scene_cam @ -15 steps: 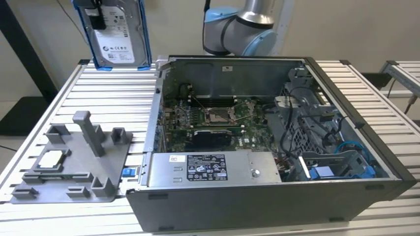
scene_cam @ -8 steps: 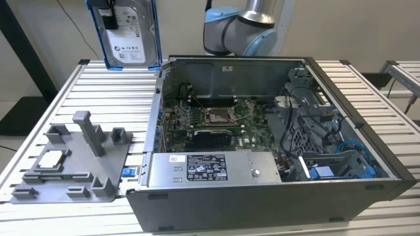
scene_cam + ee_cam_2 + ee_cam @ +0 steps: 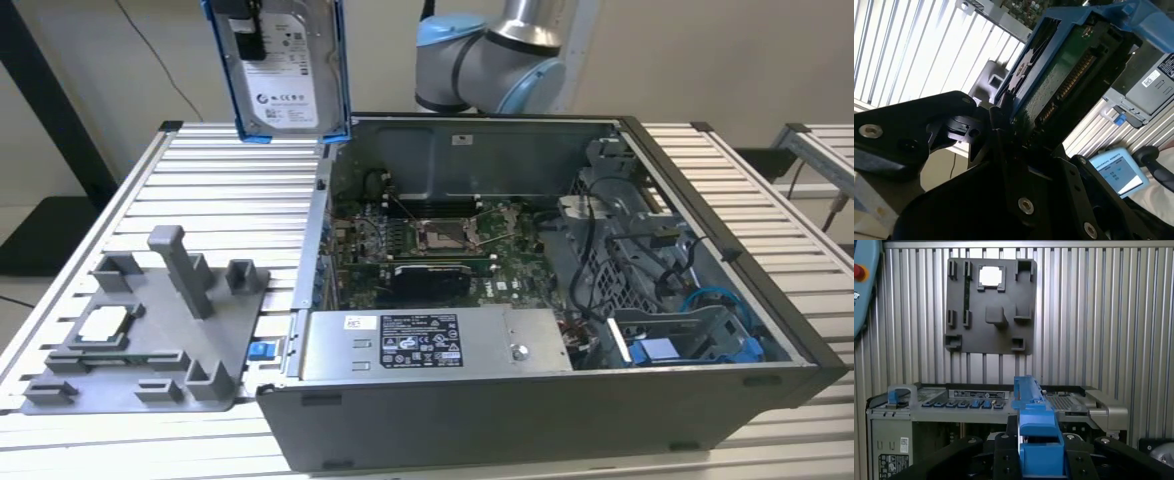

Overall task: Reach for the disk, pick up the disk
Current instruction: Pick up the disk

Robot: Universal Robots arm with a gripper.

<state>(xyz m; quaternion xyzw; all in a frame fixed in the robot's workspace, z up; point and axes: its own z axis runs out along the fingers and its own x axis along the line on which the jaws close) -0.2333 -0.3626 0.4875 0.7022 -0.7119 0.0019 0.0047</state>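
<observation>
**A:** What is the disk made of?
**B:** Shiny grey metal, with a paper label. Its frame is smooth blue plastic.
**A:** And the desk?
**B:** Bare metal with ridges, a bit shiny. The tray looks like dull grey plastic.
**A:** The end effector?
**B:** Black and matt, with shiny screws.

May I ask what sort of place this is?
Probably a robotics lab or test cell for computer assembly work: an open desktop computer case sits on a slatted metal table, a grey fixture plate lies beside it, and a robot arm holds the disk aloft.
</observation>
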